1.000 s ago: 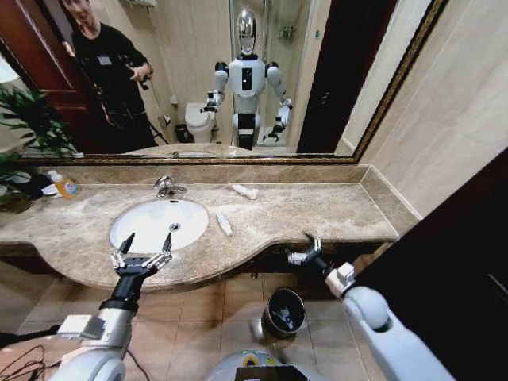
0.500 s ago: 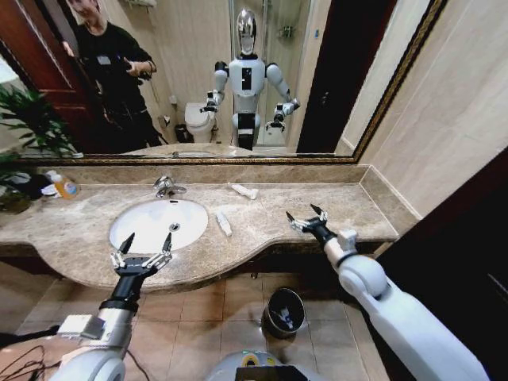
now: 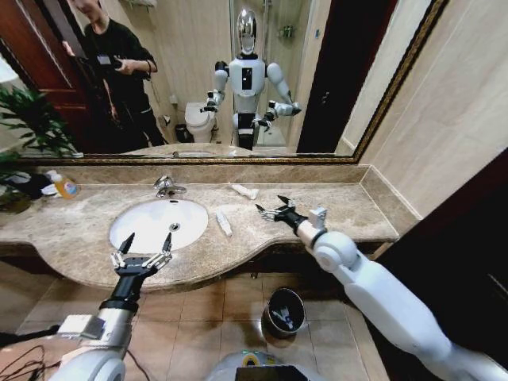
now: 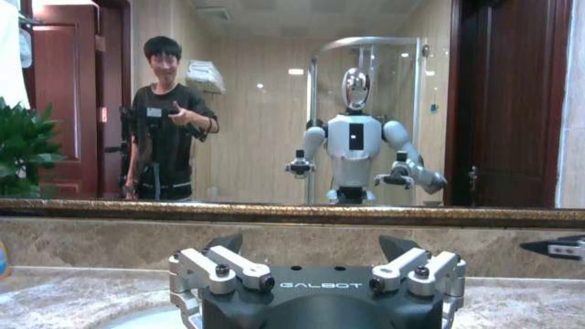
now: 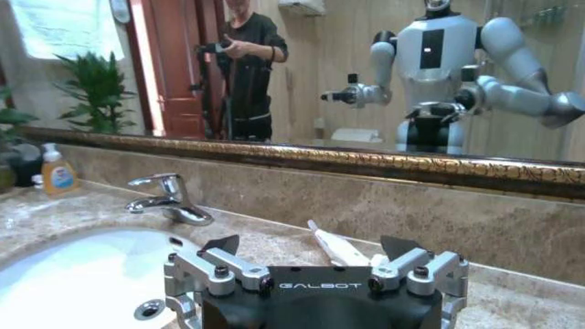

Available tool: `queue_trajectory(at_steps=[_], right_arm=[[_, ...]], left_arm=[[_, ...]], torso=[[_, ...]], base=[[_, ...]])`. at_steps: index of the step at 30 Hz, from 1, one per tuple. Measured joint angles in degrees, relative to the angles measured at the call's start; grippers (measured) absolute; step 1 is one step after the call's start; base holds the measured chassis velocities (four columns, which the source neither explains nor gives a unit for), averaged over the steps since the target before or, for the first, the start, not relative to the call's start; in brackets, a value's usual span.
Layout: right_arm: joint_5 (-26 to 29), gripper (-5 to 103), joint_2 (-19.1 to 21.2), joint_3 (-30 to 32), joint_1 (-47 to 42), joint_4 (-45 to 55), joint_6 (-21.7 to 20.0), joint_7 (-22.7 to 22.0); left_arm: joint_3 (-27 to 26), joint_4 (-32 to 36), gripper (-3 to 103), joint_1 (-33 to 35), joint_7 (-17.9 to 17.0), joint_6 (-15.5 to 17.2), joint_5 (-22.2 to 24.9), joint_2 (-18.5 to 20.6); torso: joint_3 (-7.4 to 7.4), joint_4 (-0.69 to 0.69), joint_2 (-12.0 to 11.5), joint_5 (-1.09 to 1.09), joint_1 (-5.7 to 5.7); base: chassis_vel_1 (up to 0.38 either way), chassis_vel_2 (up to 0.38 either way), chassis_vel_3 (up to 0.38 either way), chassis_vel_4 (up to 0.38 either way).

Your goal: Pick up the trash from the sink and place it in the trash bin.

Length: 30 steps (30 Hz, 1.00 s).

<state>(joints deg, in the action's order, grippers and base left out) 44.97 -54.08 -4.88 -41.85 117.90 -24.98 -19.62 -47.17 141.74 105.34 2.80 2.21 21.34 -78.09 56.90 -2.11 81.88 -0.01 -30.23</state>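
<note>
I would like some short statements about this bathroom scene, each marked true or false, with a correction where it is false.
1. The right gripper is open above the marble counter. True.
2. The left gripper holds a tube. False: it is open and empty, at the sink's front edge.
3. A white tube lies inside the basin. False: it lies on the counter beside it.
4. The trash bin stands on the floor below the counter. True.
</note>
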Motion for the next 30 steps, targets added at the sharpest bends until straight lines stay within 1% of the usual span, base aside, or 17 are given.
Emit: queue_trajectory(at_steps=[1,3,4,6,7,8,11,12,13,15,17,20,21,24,30], right_arm=[[-0.42,100,-0.88,-1.62,0.88,-0.81,0.04,-2.29],[-0.55,100,-1.90,-3.11,1.51,-1.78,0.23,-4.60],[-0.55,100,-1.90,-3.11,1.51,-1.78,0.23,-4.60],[-0.47,100,-2.40,-4.73,2.08,-2.95,0.42,-5.61],[-0.63,100,-2.71,-6.57,3.01,-4.12,0.48,-6.41],[-0.63,100,-2.71,-6.57,3.01,-4.12,0.48,-6.41],[-0.80,100,-4.29,-10.10,5.28,-5.82,0.49,-9.28],[-0.80,100,-4.29,-10.10,5.28,-5.82,0.49,-9.28],[-0.78,100,-5.85,-12.10,6.64,-7.05,0.30,-10.88],[-0.61,100,-7.60,-14.04,7.93,-8.90,0.00,-11.83],[-0.48,100,-8.28,-14.81,8.36,-9.97,-0.06,-11.94],[-0.21,100,-10.41,-17.54,9.43,-13.56,0.31,-11.63],[-0.21,100,-10.41,-17.54,9.43,-13.56,0.31,-11.63],[-0.18,100,-12.41,-19.32,9.52,-15.26,0.20,-10.56],[0.37,100,-14.27,-20.91,10.19,-17.36,-1.00,-9.73]], left_arm=[[0.00,0.00,100,0.00,0.00,0.00,0.00,0.00],[0.00,0.00,100,0.00,0.00,0.00,0.00,0.00],[0.00,0.00,100,0.00,0.00,0.00,0.00,0.00],[0.00,0.00,100,0.00,0.00,0.00,0.00,0.00],[0.00,0.00,100,0.00,0.00,0.00,0.00,0.00],[0.00,0.00,100,0.00,0.00,0.00,0.00,0.00],[0.00,0.00,100,0.00,0.00,0.00,0.00,0.00],[0.00,0.00,100,0.00,0.00,0.00,0.00,0.00],[0.00,0.00,100,0.00,0.00,0.00,0.00,0.00],[0.00,0.00,100,0.00,0.00,0.00,0.00,0.00],[0.00,0.00,100,0.00,0.00,0.00,0.00,0.00],[0.00,0.00,100,0.00,0.00,0.00,0.00,0.00],[0.00,0.00,100,0.00,0.00,0.00,0.00,0.00],[0.00,0.00,100,0.00,0.00,0.00,0.00,0.00],[0.00,0.00,100,0.00,0.00,0.00,0.00,0.00]], torso=[[0.00,0.00,0.00,-0.01,0.00],[0.00,0.00,0.00,0.01,0.00],[0.00,0.00,0.00,0.01,0.00],[0.00,0.00,0.00,0.00,0.00],[0.00,0.01,0.00,0.00,0.00],[0.00,0.01,0.00,0.00,0.00],[0.00,0.01,0.00,0.00,0.00],[0.00,0.01,0.00,0.00,0.00],[0.00,0.00,0.00,0.01,0.00],[0.00,0.00,0.00,0.00,0.00],[0.00,0.00,0.00,-0.01,0.00],[0.00,0.00,0.00,0.00,0.00],[0.00,0.00,0.00,0.00,0.00],[0.00,0.00,0.00,0.00,0.00],[0.00,0.00,0.00,-0.01,0.00]], base=[[0.000,0.000,0.000,0.000],[0.000,0.000,0.000,0.000],[0.000,0.000,0.000,0.000],[0.000,0.000,0.000,0.000],[0.000,0.000,0.000,0.000],[0.000,0.000,0.000,0.000],[0.000,0.000,0.000,0.000],[0.000,0.000,0.000,0.000],[0.000,0.000,0.000,0.000],[0.000,0.000,0.000,0.000],[0.000,0.000,0.000,0.000],[0.000,0.000,0.000,0.000],[0.000,0.000,0.000,0.000],[0.000,0.000,0.000,0.000],[0.000,0.000,0.000,0.000]])
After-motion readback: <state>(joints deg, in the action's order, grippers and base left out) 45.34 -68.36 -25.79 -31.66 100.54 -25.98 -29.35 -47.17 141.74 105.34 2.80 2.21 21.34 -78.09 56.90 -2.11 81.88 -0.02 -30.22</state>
